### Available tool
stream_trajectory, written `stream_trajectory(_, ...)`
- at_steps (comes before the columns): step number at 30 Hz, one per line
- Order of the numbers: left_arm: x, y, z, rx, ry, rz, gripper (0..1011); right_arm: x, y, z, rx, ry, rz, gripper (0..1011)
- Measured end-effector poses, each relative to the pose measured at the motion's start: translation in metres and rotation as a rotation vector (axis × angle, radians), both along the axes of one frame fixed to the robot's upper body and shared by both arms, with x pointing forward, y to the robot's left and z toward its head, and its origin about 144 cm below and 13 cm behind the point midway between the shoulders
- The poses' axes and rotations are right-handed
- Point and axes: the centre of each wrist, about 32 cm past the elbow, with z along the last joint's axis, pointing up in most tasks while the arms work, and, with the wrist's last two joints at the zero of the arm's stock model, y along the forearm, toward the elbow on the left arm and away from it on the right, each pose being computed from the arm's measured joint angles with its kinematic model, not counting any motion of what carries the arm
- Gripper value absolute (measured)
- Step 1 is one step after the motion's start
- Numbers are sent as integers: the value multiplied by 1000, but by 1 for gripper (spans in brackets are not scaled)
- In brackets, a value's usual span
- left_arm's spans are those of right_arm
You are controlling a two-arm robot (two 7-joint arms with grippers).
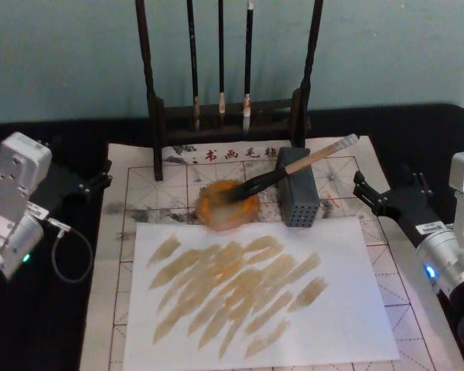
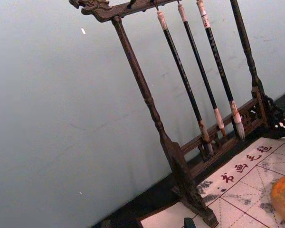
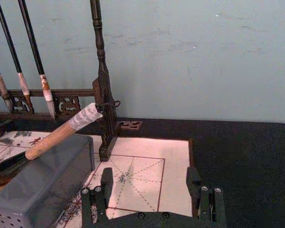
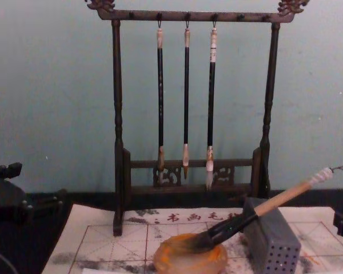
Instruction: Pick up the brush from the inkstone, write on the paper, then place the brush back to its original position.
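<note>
Brush at rest on the inkstone, both grippers empty.

The brush lies with its bristles in the inkstone and its handle propped on the grey box. A white sheet with many tan strokes lies on the gridded paper, so either writing is done and the brush is back, or a fresh pick-up is due. The left gripper and right gripper wait at the paper's sides, the right one's fingers apart; the left's are too. Count: one brush, one inkstone, one box, three thin brushes on one rack.
</note>
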Motion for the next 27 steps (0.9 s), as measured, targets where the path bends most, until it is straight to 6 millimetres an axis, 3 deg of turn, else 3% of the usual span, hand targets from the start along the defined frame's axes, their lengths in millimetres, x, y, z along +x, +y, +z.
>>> stream_trajectory(27,0,0,0,0,0,0,1001,0,0,0,0,0,0,1000)
